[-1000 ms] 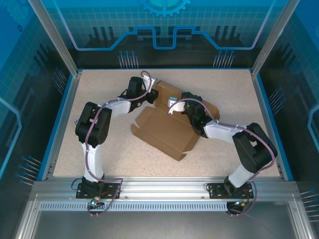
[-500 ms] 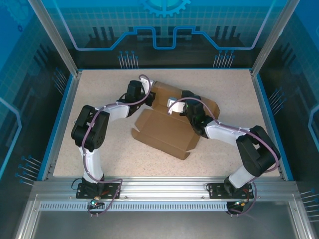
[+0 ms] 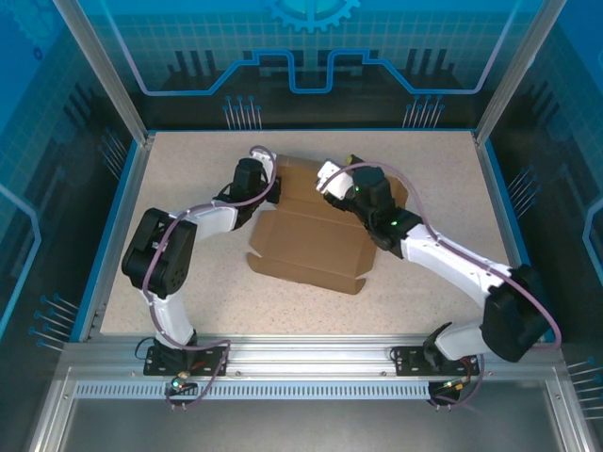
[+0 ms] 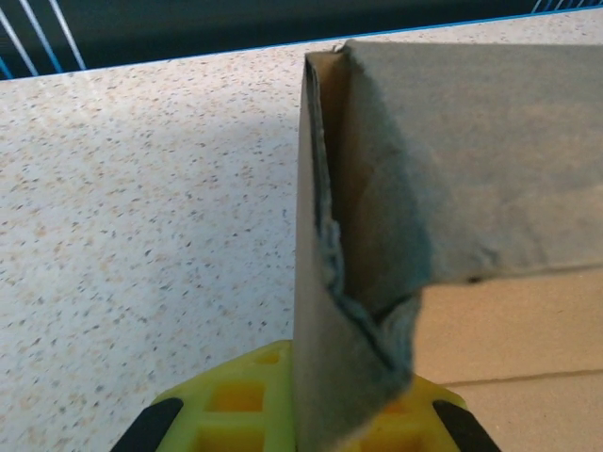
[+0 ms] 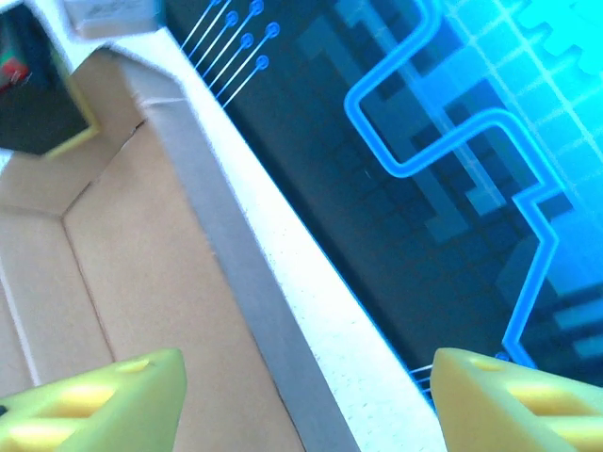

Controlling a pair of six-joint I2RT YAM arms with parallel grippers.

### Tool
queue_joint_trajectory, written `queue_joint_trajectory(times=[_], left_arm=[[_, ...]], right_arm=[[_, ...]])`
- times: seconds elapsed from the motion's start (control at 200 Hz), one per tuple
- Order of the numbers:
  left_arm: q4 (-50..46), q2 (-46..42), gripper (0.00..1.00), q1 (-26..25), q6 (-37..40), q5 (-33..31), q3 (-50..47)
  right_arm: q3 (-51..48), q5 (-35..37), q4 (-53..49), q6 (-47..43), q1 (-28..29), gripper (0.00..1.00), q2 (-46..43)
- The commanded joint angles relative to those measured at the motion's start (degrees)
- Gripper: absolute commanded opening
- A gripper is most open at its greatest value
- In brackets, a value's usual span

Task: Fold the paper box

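Paper box (image 3: 306,247) turned, long axis — roughly left-right

No text, number or brand is showing legibly anywhere; the paper box (image 3: 306,247) is showing plain brown cardboard.

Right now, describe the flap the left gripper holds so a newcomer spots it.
On the speckled table sits the brown paper box. At its far-left corner the left gripper pinches an end flap. It stands upright with a frayed edge; the near panel lies flat.
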Motion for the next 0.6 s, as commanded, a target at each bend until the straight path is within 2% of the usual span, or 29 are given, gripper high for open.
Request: queue_joint_trajectory(times=[0.0,0.12,0.245,0.595], left_arm=[[0.3,-3.57,0.0,-0.19,-3.76,-3.1,-1.97],[-0.68,-4.73,0.0,-0.24,-5.88,-4.22,-3.12],[-0.82,-5.87,0.0,-0.26,-7.23,-4.63,-4.03],[-0.93,-6.09,0.0,-0.44,-8.31,-4.64,-4.0]], right_arm=[[5.62,0.63,-15.94,18.77,-2.06,0.7,-2.99],[12.43,2.24,-27.51,30.25,-5.73,0.71,-1.07],[17.76,-0.31,-33.19,36.88,-8.29,0.73,2.3],[27.19,-11.9,-39.31,51.32,-15.38,0.78,13.51]])
